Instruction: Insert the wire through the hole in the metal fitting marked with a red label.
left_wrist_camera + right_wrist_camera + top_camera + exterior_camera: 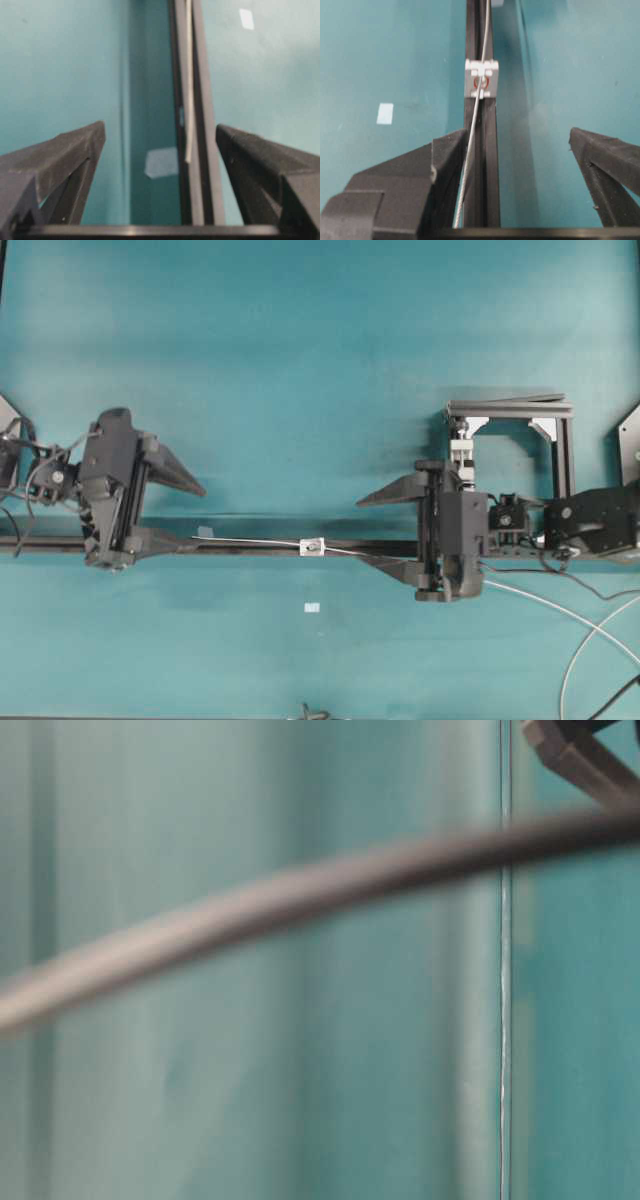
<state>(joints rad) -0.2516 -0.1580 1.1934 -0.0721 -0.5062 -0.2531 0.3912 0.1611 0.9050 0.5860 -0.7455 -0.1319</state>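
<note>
The thin whitish-grey wire (250,540) lies along the black rail (60,545). It passes through the small silvery metal fitting (313,547). In the right wrist view the wire (472,127) meets the fitting (481,79) at its red-ringed hole (481,82) and carries on beyond it. The wire's free end (188,159) lies on the rail between my left gripper's fingers. My left gripper (175,508) (160,127) is open and straddles the rail. My right gripper (382,530) (515,135) is open, and the wire runs along the inner face of one finger (440,160).
A black frame (510,408) with a taller white clamp block (462,450) stands at the back right. Pale flat tags lie on the mat (312,608) (161,162) (385,113). The wire's long tail (590,625) curves off to the lower right. The table-level view shows a blurred dark bar (300,895).
</note>
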